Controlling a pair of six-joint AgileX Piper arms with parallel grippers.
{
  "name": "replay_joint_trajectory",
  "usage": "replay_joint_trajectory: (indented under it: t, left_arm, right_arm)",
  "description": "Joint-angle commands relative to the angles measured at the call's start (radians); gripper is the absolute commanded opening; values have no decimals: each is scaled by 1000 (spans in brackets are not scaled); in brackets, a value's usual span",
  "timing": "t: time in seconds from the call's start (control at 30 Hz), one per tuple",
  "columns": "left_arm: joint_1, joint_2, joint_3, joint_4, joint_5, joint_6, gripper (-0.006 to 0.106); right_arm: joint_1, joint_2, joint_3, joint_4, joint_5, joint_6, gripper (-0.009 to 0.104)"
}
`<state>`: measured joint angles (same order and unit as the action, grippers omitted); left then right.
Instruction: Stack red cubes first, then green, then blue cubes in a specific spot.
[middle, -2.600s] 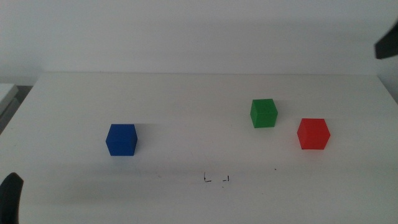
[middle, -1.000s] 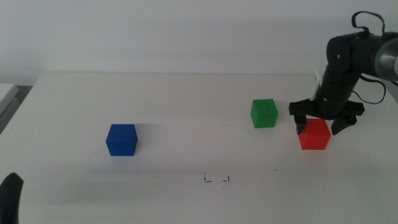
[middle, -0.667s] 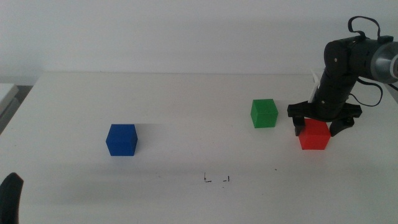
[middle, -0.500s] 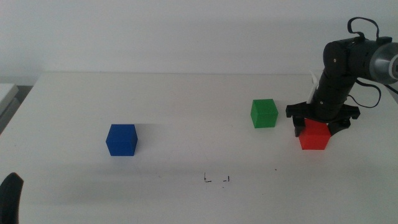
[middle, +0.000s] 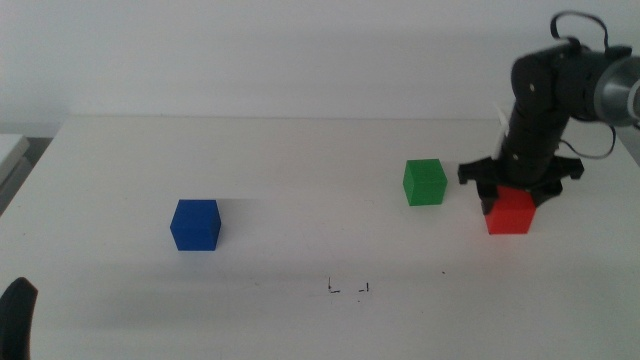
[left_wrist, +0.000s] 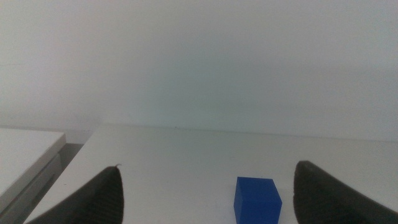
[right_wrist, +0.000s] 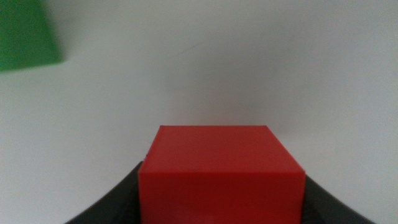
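— Red cube (middle: 510, 213): where?
— Far right of the table (middle: 300, 180), clamped between the right gripper (middle: 516, 192) jaws, which hide its upper edge; green cube (middle: 424, 182) sits just left.
— Left gripper (left_wrist: 205, 214)?
— Spread wide, tips in view, facing the blue cube (middle: 195, 224).

Bare counter (middle: 300, 180) lies wide between the blue cube (middle: 195, 224) and the green cube (middle: 424, 182), open down to the corner marks (middle: 348, 288). A gap nearly a cube wide, with a gripper finger in it, separates the green cube from the red cube (middle: 510, 212) clamped in the right gripper (middle: 518, 190).
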<state>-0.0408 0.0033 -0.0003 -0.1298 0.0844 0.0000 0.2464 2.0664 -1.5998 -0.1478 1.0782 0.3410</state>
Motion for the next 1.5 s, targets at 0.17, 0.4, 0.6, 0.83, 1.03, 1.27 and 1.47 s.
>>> replay_joint_trajectory:
  t: [0.17,0.4,0.6,0.83,1.03,1.27,1.47]
  left_arm:
    - [0,-3,0,1,-15,0,94]
    - [0,-3,0,1,-15,0,94]
    - [0,-3,0,1,-15,0,94]
    - [0,-3,0,1,-15,0,94]
    - [0,-3,0,1,-15,0,94]
    - [0,-3,0,1,-15,0,94]
    - [0,-3,0,1,-15,0,94]
  right_arm:
    - [156,-96,-89,-110,132,168,7]
    - [330,-67,-157,-107,131,277,8]
    - [429,11,-203,-101,129,336,8]
    - [482,63,-208,-60,100,399,8]
    - [495,80,-208,-57,75,440,8]
    - [503,106,-206,-42,61,448,8]
    - [503,122,-206,-41,50,448,8]
